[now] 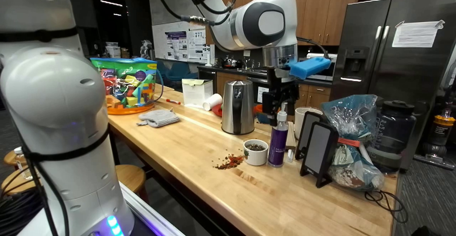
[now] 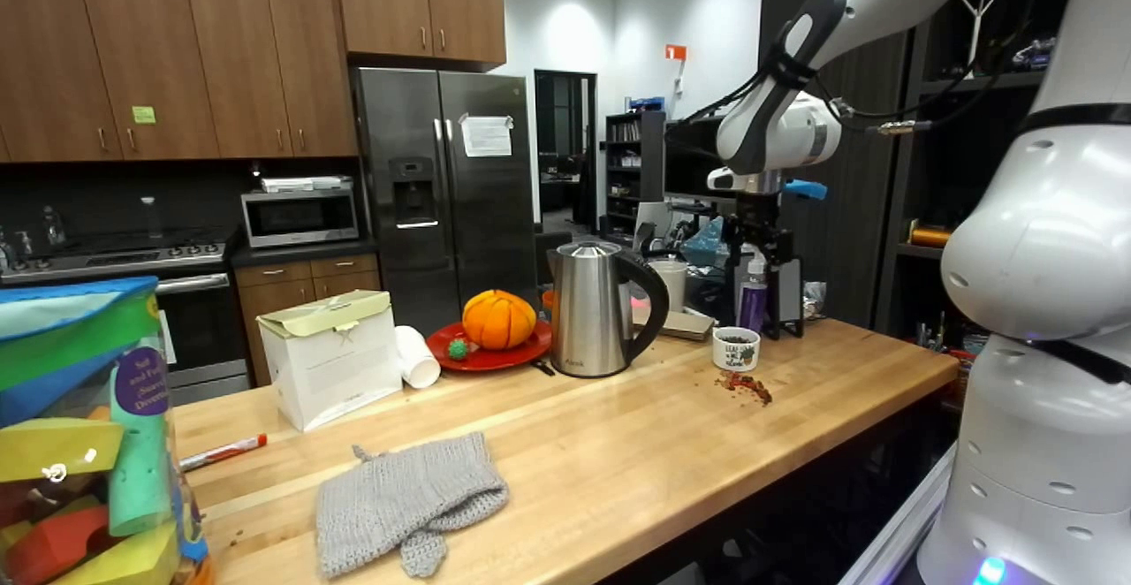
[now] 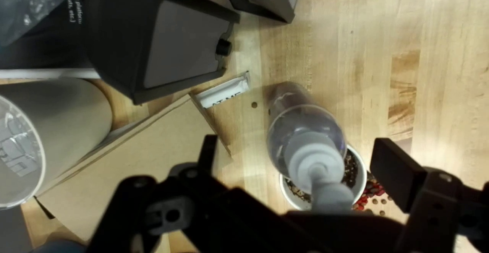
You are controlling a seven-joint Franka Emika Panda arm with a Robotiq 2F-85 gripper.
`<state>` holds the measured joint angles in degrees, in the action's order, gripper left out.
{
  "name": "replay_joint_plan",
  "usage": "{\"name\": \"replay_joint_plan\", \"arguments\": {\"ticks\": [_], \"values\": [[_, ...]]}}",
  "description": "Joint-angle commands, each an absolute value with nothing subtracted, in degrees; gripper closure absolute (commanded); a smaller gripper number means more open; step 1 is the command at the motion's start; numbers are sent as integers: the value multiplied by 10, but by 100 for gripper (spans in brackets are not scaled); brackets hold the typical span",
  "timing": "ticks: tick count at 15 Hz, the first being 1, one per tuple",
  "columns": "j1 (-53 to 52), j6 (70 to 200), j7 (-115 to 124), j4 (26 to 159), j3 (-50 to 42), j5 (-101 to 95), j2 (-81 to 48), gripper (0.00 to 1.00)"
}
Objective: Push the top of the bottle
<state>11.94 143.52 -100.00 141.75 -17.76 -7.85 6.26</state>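
The slim purple bottle (image 1: 278, 145) stands upright on the wooden table, and it also shows in an exterior view (image 2: 752, 300) and in the wrist view (image 3: 280, 146). Its white pump top (image 1: 282, 114) points up between my fingers; the pump also shows in the wrist view (image 3: 311, 159). My gripper (image 1: 282, 116) is open, pointing down over the bottle. In the wrist view its fingers (image 3: 301, 163) are wide apart, one on each side of the pump, with visible gaps. The nozzle's end is hidden behind the dark gripper body, so contact there cannot be told.
A white cup of dark bits (image 1: 255, 155) stands close beside the bottle, with spilled red and brown bits (image 1: 231, 161). Black speakers (image 1: 318, 152), a cardboard piece (image 3: 153, 161) and a tall white cup (image 3: 68, 119) are near. The steel kettle (image 1: 238, 107) stands farther along the table.
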Motion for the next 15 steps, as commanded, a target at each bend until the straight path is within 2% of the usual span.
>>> {"name": "replay_joint_plan", "arguments": {"ticks": [1,15], "values": [[132,1401,-979,1426,-173,-98,74,0],[123,1381,-979,1409,-173,-5,55,0]]}}
